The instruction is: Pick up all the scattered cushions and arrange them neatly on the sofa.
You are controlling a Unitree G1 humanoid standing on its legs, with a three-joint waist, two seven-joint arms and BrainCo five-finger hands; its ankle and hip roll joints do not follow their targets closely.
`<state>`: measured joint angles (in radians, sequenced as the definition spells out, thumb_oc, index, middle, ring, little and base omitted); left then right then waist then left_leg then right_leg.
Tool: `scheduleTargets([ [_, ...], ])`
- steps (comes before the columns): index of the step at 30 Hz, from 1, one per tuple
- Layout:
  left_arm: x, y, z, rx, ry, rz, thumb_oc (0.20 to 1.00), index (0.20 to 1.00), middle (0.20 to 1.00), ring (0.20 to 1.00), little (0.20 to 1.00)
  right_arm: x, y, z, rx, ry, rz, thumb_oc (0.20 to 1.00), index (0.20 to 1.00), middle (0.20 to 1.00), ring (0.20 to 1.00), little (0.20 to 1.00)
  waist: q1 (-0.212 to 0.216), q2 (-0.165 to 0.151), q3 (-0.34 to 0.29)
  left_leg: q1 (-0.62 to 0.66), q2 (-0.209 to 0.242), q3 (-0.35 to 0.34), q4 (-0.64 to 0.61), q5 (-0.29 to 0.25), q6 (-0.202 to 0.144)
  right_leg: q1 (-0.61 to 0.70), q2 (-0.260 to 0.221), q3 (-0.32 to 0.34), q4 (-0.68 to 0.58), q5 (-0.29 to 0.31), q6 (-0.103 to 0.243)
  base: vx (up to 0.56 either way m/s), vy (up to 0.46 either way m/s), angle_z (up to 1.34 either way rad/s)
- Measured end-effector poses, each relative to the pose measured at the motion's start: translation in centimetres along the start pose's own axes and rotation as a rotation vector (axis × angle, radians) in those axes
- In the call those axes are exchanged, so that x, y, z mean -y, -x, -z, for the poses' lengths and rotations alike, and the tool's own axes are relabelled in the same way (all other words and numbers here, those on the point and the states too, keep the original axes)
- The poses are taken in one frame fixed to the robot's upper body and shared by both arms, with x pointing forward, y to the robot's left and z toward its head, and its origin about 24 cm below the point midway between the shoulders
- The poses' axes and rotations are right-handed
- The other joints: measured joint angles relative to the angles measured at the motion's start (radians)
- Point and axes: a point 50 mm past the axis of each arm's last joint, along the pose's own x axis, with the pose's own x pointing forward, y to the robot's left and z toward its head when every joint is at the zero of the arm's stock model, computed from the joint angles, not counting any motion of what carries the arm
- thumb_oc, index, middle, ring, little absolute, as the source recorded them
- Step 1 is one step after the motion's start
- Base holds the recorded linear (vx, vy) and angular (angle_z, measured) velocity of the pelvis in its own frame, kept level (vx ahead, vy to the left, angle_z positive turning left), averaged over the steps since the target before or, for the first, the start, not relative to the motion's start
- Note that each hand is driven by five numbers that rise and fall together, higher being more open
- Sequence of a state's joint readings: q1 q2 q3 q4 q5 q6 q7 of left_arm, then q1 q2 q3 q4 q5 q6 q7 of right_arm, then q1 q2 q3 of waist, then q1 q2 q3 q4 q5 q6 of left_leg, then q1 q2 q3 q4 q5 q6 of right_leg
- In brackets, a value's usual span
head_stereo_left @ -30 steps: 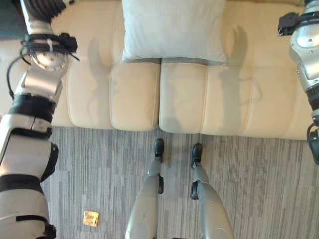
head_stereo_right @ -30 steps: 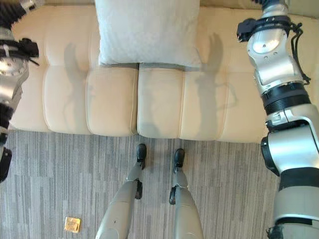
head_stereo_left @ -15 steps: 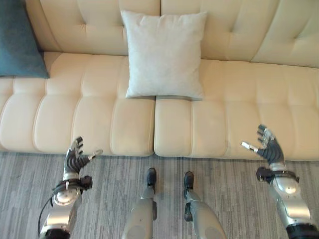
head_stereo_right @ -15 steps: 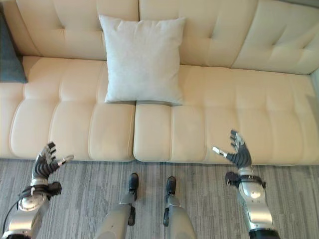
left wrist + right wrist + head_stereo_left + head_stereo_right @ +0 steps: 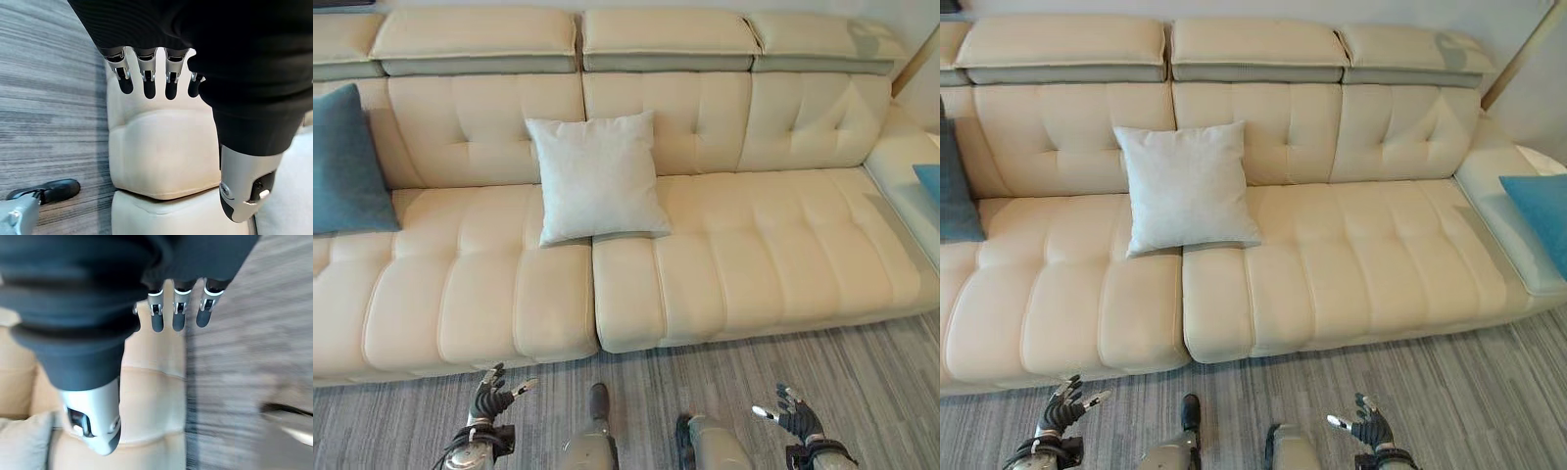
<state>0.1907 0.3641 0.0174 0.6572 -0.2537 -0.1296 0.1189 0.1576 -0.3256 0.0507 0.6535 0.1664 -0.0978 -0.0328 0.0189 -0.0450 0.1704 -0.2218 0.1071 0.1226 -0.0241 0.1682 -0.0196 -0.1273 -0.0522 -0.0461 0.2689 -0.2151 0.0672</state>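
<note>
A pale grey cushion (image 5: pixel 595 176) stands upright against the backrest of the cream sofa (image 5: pixel 773 255), near its middle. A teal cushion (image 5: pixel 342 166) leans on the backrest at the far left. Another blue cushion (image 5: pixel 1540 215) lies on the armrest at the far right. My left hand (image 5: pixel 493 396) hangs low over the carpet in front of the sofa, fingers spread and holding nothing. My right hand (image 5: pixel 791 415) is at the same height on the right, also open and empty. In the left wrist view my left fingers (image 5: pixel 146 73) point at the sofa's front edge; my right fingers (image 5: pixel 178 308) do likewise.
Grey striped carpet (image 5: pixel 862 362) runs along the sofa's front. The seat to the right of the grey cushion is bare. An armrest stands at the right end.
The camera has tilted up and pulled back, so more of the sofa with its headrests and the right blue cushion now shows. Both hands have dropped lower in the picture, still open.
</note>
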Motion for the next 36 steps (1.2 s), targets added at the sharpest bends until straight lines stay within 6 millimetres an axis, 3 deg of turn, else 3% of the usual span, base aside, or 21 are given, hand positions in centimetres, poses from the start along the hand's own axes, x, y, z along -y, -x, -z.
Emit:
scheduleTargets([
  [2, 1.6, 0.0, 0.3, -0.017, -0.006, 0.044, 1.000, 1.000, 1.000, 1.000, 1.000, 1.0, -0.4, -1.5, 0.051, 0.026, 0.025, 1.000, 1.000, 1.000, 1.000, 1.000, 0.004, 0.047, -0.003, -0.041, 0.049, -0.010, -0.001, -0.030, -0.029, -0.006, 0.053, -0.013, -0.061, 0.067, -0.037, -0.27, -0.118, 0.10],
  [4, 2.4, 0.4, 1.2, -0.044, 0.002, 0.063, 1.000, 1.000, 1.000, 1.000, 1.000, 1.8, -0.4, -1.7, 0.056, 0.050, 0.049, 1.000, 1.000, 1.000, 1.000, 1.000, 0.003, 0.066, -0.007, -0.055, 0.062, -0.046, 0.017, -0.020, -0.049, -0.037, 0.073, -0.016, -0.026, 0.079, -0.066, -0.30, -0.058, -0.15],
  [6, 2.9, 0.5, 1.4, -0.053, -0.008, 0.078, 1.000, 1.000, 1.000, 1.000, 1.000, 2.3, -0.2, -1.5, 0.047, 0.069, 0.065, 1.000, 1.000, 1.000, 1.000, 1.000, -0.007, 0.057, -0.001, -0.067, 0.037, -0.082, 0.059, -0.081, -0.076, -0.050, 0.058, -0.016, -0.015, 0.076, -0.103, -0.21, -0.023, -0.05],
  [9, 2.9, 0.4, 1.0, -0.037, -0.028, 0.081, 1.000, 1.000, 1.000, 1.000, 1.000, 2.5, 0.3, -0.6, 0.026, 0.063, 0.078, 1.000, 1.000, 1.000, 1.000, 1.000, -0.048, 0.009, -0.010, -0.027, -0.073, -0.091, 0.166, -0.115, -0.047, -0.067, -0.009, 0.007, -0.030, 0.102, -0.082, -0.14, 0.024, -0.02],
  [10, 2.9, 0.5, 1.2, -0.040, -0.027, 0.082, 1.000, 1.000, 1.000, 1.000, 1.000, 2.6, 0.3, -0.7, 0.027, 0.063, 0.080, 1.000, 1.000, 1.000, 1.000, 1.000, -0.040, 0.011, -0.016, 0.011, -0.083, -0.097, 0.160, -0.120, -0.040, -0.072, -0.003, 0.030, -0.031, 0.103, -0.072, -0.02, 0.047, -0.37],
  [11, 2.9, 0.5, 1.2, -0.040, -0.029, 0.083, 1.000, 1.000, 1.000, 1.000, 1.000, 2.6, 0.3, -0.6, 0.026, 0.059, 0.086, 1.000, 1.000, 1.000, 1.000, 1.000, -0.059, 0.031, -0.018, 0.054, -0.089, -0.101, 0.089, -0.145, -0.004, -0.089, 0.006, 0.046, -0.029, 0.098, -0.051, 0.00, 0.072, -0.69],
  [12, 2.9, 0.4, 0.5, -0.014, -0.024, 0.082, 1.000, 1.000, 1.000, 1.000, 1.000, 2.1, 0.2, -0.6, 0.020, 0.029, 0.085, 1.000, 1.000, 1.000, 1.000, 1.000, -0.051, 0.009, -0.013, 0.082, -0.117, -0.134, 0.044, -0.149, -0.003, -0.112, 0.010, 0.104, -0.026, 0.108, -0.040, 0.01, 0.059, -0.81],
  [14, 3.0, 0.3, 0.5, -0.018, -0.033, 0.093, 1.000, 1.000, 1.000, 1.000, 1.000, 1.4, 0.1, -0.6, 0.021, 0.012, 0.075, 1.000, 1.000, 1.000, 1.000, 1.000, -0.073, 0.010, -0.017, 0.106, -0.121, -0.124, 0.035, -0.116, 0.021, -0.086, 0.009, 0.111, -0.061, 0.150, -0.008, -0.03, 0.041, -0.61],
  [16, 3.0, 0.2, 0.2, -0.003, -0.058, 0.104, 1.000, 1.000, 1.000, 1.000, 1.000, 1.3, 0.2, -0.4, 0.013, 0.009, 0.072, 1.000, 1.000, 1.000, 1.000, 1.000, -0.087, 0.004, -0.024, 0.111, -0.126, -0.106, 0.031, -0.124, 0.020, -0.083, 0.007, 0.134, -0.068, 0.154, -0.004, -0.03, 0.047, -0.28],
  [19, 3.0, -0.2, -0.7, 0.024, -0.118, 0.123, 1.000, 1.000, 1.000, 1.000, 1.000, 1.1, 0.2, -0.2, 0.009, -0.024, 0.072, 1.000, 1.000, 1.000, 1.000, 1.000, -0.122, -0.015, -0.030, 0.127, -0.127, -0.027, 0.018, -0.125, 0.017, -0.100, 0.017, 0.197, -0.091, 0.200, 0.006, -0.07, 0.069, -0.74],
  [21, 2.8, -0.2, -0.3, 0.000, -0.132, 0.122, 1.000, 1.000, 1.000, 1.000, 1.000, 0.3, -0.5, -1.8, 0.057, -0.065, 0.059, 1.000, 1.000, 1.000, 1.000, 1.000, -0.122, -0.024, -0.031, 0.149, -0.124, 0.066, 0.014, -0.136, 0.027, -0.111, 0.027, 0.271, -0.136, 0.228, 0.006, -0.07, 0.018, -1.58],
  [23, 3.2, -0.5, -1.1, 0.023, -0.127, 0.133, 1.000, 1.000, 1.000, 1.000, 1.000, 0.1, -0.6, -2.1, 0.066, -0.088, 0.055, 1.000, 1.000, 1.000, 1.000, 1.000, -0.136, -0.023, -0.027, 0.163, -0.116, 0.137, 0.000, -0.141, 0.025, -0.120, 0.019, 0.263, -0.171, 0.238, 0.018, -0.10, -0.051, -1.25],
  [24, 2.9, -0.3, -1.3, 0.039, -0.129, 0.129, 1.000, 1.000, 1.000, 1.000, 1.000, -0.6, -1.0, -2.8, 0.082, -0.105, 0.041, 1.000, 1.000, 1.000, 1.000, 1.000, -0.112, -0.022, -0.026, 0.176, -0.079, 0.250, -0.004, -0.122, 0.028, -0.138, 0.007, 0.182, -0.194, 0.226, -0.009, -0.04, -0.070, -2.12],
  [25, 2.5, -0.2, -1.5, 0.050, -0.142, 0.129, 1.000, 1.000, 1.000, 1.000, 1.000, -1.7, -1.3, -3.5, 0.102, -0.144, 0.022, 1.000, 1.000, 1.000, 1.000, 1.000, -0.083, -0.007, -0.020, 0.189, -0.039, 0.330, -0.005, -0.133, 0.038, -0.170, -0.005, 0.038, -0.163, 0.207, -0.009, 0.00, -0.071, -2.31],
  [27, 2.3, -0.5, -2.1, 0.066, -0.147, 0.124, 1.000, 1.000, 1.000, 1.000, 1.000, -2.2, -1.2, -3.8, 0.114, -0.153, 0.011, 1.000, 1.000, 1.000, 1.000, 1.000, -0.096, -0.006, -0.020, 0.211, -0.013, 0.396, -0.009, -0.140, 0.026, -0.169, -0.052, -0.134, -0.094, 0.181, -0.005, 0.10, -0.096, -1.65],
  [28, 2.2, -0.4, -2.1, 0.070, -0.144, 0.121, 1.000, 1.000, 1.000, 1.000, 1.000, -2.3, -1.1, -3.4, 0.100, -0.156, 0.010, 1.000, 1.000, 1.000, 1.000, 1.000, -0.086, -0.017, -0.026, 0.264, 0.008, 0.504, -0.022, -0.149, -0.006, -0.145, -0.086, -0.296, -0.048, 0.135, -0.064, 0.14, -0.131, -1.72],
  [29, 2.0, -0.2, -1.6, 0.055, -0.142, 0.116, 1.000, 1.000, 1.000, 1.000, 1.000, -2.5, -1.1, -3.4, 0.100, -0.157, 0.006, 1.000, 1.000, 1.000, 1.000, 1.000, -0.058, -0.009, -0.027, 0.287, 0.017, 0.524, -0.019, -0.164, -0.003, -0.136, -0.093, -0.351, -0.037, 0.125, -0.069, 0.12, -0.171, -2.20],
  [30, 2.1, 0.2, -0.9, 0.034, -0.149, 0.126, 1.000, 1.000, 1.000, 1.000, 1.000, -2.3, -0.9, -3.8, 0.122, -0.156, 0.009, 1.000, 1.000, 1.000, 1.000, 1.000, -0.065, -0.004, -0.032, 0.317, 0.046, 0.597, 0.004, -0.189, -0.030, -0.121, -0.110, -0.419, -0.020, 0.126, -0.064, 0.19, -0.177, -1.66],
  [31, 2.2, 0.3, -0.8, 0.030, -0.146, 0.131, 1.000, 1.000, 1.000, 1.000, 1.000, -2.1, -0.8, -3.7, 0.124, -0.152, 0.012, 1.000, 1.000, 1.000, 1.000, 1.000, -0.069, -0.003, -0.035, 0.330, 0.049, 0.611, 0.013, -0.195, -0.039, -0.120, -0.113, -0.438, -0.014, 0.140, -0.071, 0.23, -0.248, -1.50],
  [33, 3.6, 0.4, -0.3, 0.012, -0.171, 0.180, 1.000, 1.000, 1.000, 1.000, 1.000, -0.9, -0.5, -3.0, 0.107, -0.125, 0.045, 1.000, 1.000, 1.000, 1.000, 1.000, -0.087, 0.013, -0.043, 0.311, 0.064, 0.443, 0.061, -0.220, -0.043, -0.119, -0.056, -0.368, -0.008, 0.154, -0.095, 0.23, -0.262, -1.05],
  [36, 5.0, 0.1, -1.2, 0.044, -0.146, 0.210, 1.000, 1.000, 1.000, 1.000, 1.000, 0.5, 0.1, -1.9, 0.075, -0.096, 0.083, 1.000, 1.000, 1.000, 1.000, 1.000, -0.123, 0.020, -0.041, 0.249, 0.108, 0.331, 0.254, -0.226, -0.052, -0.111, -0.033, -0.325, 0.004, 0.119, -0.123, 0.25, -0.247, -0.53],
])
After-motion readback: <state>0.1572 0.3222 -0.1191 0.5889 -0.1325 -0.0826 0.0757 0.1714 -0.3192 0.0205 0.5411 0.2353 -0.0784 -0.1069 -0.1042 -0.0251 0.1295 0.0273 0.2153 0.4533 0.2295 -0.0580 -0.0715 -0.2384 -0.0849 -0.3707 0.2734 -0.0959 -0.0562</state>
